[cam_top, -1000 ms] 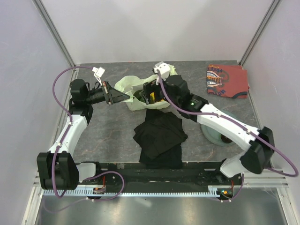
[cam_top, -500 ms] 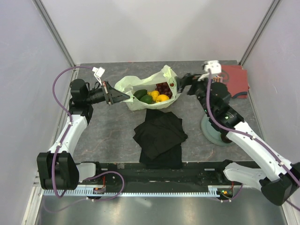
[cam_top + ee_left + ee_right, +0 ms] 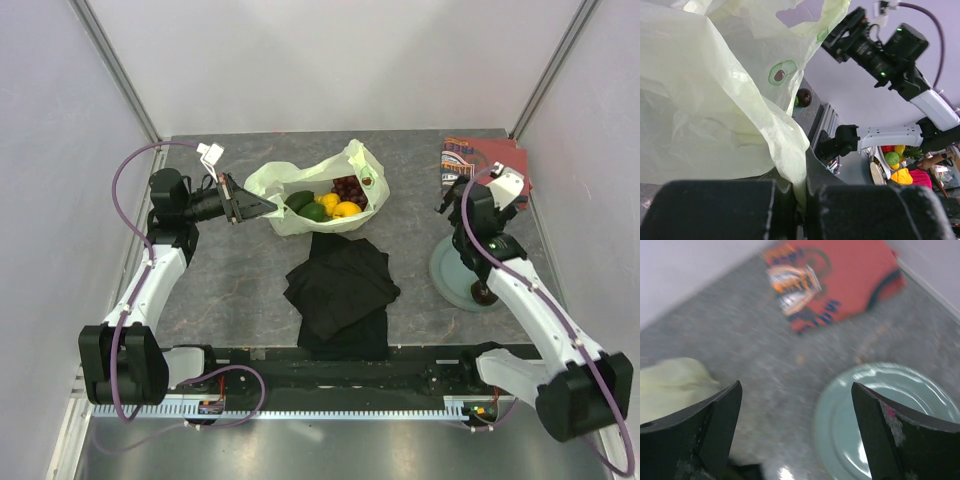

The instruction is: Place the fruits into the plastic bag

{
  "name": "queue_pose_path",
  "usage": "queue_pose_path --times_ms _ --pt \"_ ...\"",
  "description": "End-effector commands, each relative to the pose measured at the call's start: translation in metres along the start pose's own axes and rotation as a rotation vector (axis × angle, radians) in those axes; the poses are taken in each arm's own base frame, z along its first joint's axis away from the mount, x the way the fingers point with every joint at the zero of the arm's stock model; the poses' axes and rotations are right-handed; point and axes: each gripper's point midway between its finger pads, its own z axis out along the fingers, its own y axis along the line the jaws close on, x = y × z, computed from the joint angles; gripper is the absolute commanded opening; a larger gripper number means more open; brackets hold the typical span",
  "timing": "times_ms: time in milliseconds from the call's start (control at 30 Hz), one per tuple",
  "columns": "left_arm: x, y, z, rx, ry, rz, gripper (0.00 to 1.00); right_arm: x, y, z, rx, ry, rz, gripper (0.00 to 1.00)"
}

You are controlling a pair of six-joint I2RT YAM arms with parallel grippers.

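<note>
The pale yellow-green plastic bag [image 3: 285,180] lies open at the back of the table. Inside it show a green fruit [image 3: 312,210], a yellow fruit [image 3: 346,209] and a dark red grape bunch [image 3: 349,187]. My left gripper [image 3: 241,207] is shut on the bag's left edge; in the left wrist view the film [image 3: 715,100] is pinched in the left gripper [image 3: 800,200]. My right gripper [image 3: 795,400] hangs open and empty above the left rim of the plate [image 3: 890,410]. A dark maroon fruit [image 3: 483,293] sits on the plate, partly under the right arm.
A folded black cloth [image 3: 340,290] lies in front of the bag. A red-orange patterned cloth [image 3: 485,165] sits at the back right corner, just behind the grey-green plate [image 3: 450,275]. White walls close in the table on three sides.
My right arm has swung away from the bag's mouth to the right and now hangs over the plate, jaws wide. The fruits in the bag have come into view. The left arm held still.
</note>
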Motion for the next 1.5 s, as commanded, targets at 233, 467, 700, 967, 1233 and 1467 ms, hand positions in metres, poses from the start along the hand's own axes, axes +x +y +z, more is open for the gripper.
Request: queue_pose_path --times_ms 233,467,700,967,1233,1467 --pt "-0.011 -0.009 0.0 0.014 -0.013 0.063 0.02 0.087 -0.093 -0.011 0.546 0.404 -0.183 0.98" --pt "-0.011 -0.008 0.0 0.014 -0.013 0.059 0.01 0.103 -0.127 -0.023 0.63 0.44 -0.162 0.98" --pt "-0.011 -0.009 0.0 0.014 -0.014 0.06 0.01 0.118 -0.142 -0.026 0.648 0.481 -0.116 0.98" --pt "-0.01 -0.009 0.0 0.015 -0.014 0.059 0.02 0.14 -0.154 -0.025 0.663 0.52 -0.071 0.98" --pt "-0.011 -0.01 0.0 0.015 -0.014 0.06 0.02 0.153 -0.169 -0.016 0.672 0.534 -0.007 0.97" --pt "-0.011 -0.01 0.0 0.015 -0.014 0.061 0.02 0.16 -0.168 -0.009 0.62 0.538 -0.002 0.95"
